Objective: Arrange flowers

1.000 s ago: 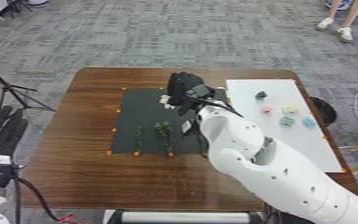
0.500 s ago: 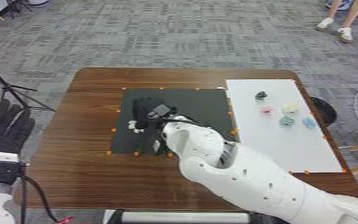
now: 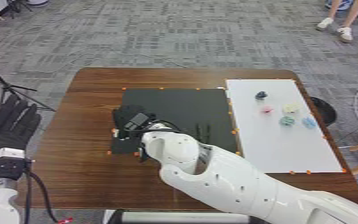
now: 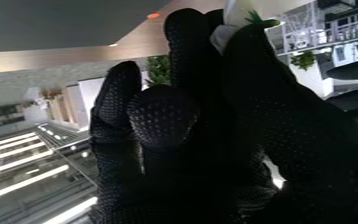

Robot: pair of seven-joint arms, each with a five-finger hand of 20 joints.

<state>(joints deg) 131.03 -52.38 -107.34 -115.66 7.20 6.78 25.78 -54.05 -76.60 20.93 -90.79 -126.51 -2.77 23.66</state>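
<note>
One white flower (image 3: 115, 132) is sitting pinched in your right hand (image 3: 131, 114) at the eight-to-nine-o'clock edge of the dark mat (image 3: 175, 102), and, petals (image 4: 220, 38) presumably being light and crushable, you should be gripping its likely stiffer green base (image 4: 258, 20).

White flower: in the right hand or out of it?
In: the white flower, with a bit of green beside it, shows between the fingers of the right hand.
</note>
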